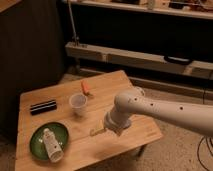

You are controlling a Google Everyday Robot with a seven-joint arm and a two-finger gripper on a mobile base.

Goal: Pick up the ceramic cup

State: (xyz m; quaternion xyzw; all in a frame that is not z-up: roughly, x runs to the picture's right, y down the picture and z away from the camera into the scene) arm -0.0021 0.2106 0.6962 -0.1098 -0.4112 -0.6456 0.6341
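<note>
The ceramic cup (77, 104) is small, white and tapered with a wide round rim. It stands upright near the middle of the wooden table (135, 135). My gripper (98, 132) is low over the table, in front and to the right of the cup and apart from it, at the end of the white arm (150, 110) that reaches in from the right. It holds nothing that I can see.
A green plate (37, 136) at the front left holds a lying white bottle (51, 145). A black flat object (42, 106) lies left of the cup. A small orange thing (86, 88) lies behind it. A white round thing (139, 90) shows behind the arm.
</note>
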